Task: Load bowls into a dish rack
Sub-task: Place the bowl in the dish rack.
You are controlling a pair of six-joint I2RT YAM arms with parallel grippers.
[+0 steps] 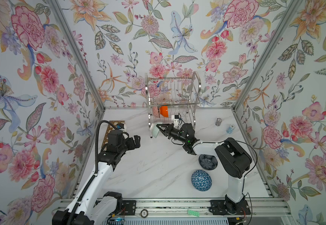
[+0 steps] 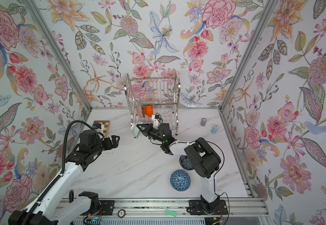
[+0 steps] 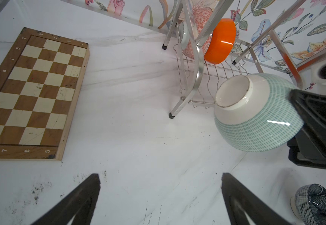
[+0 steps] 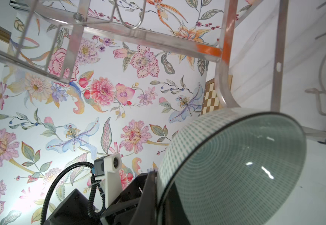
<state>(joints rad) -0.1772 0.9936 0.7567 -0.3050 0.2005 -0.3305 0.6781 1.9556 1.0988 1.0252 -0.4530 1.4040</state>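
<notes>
**Top views.** On the marble surface [image 1: 148, 171], the dish rack [image 1: 172, 101] stands at 12 o'clock. On its lower tier the orange bowl [image 1: 164, 111] sits on edge, with the lattice-patterned bowl [image 1: 155, 111] just beside it at its 9 o'clock. By the rack's 7 o'clock leg, the right end effector [image 1: 157, 126] is clamped on the rim of the mint bowl [image 1: 155, 133]. That bowl is tipped on edge, foot toward 10 o'clock and mouth toward 4 o'clock. At 9 o'clock is the left end effector [image 1: 137, 141], well apart from it. The navy bowl [image 1: 207, 161] lies at 4 o'clock, partly under the right arm. The triangle-patterned bowl [image 1: 201, 180] lies at 5 o'clock and the chessboard [image 1: 110, 126] at 10 o'clock.

**Left wrist.** Only here: the left fingers stand apart with nothing between them. The mint bowl's white foot ring faces this camera. The bowl looks clear of the surface and sits outside the rack.

**Right wrist.** Only here: the bowl's mouth and ringed inside. One finger is inside the rim and one outside, pinching the wall. The rack frame is just beyond the rim; I cannot tell whether they touch.
</notes>
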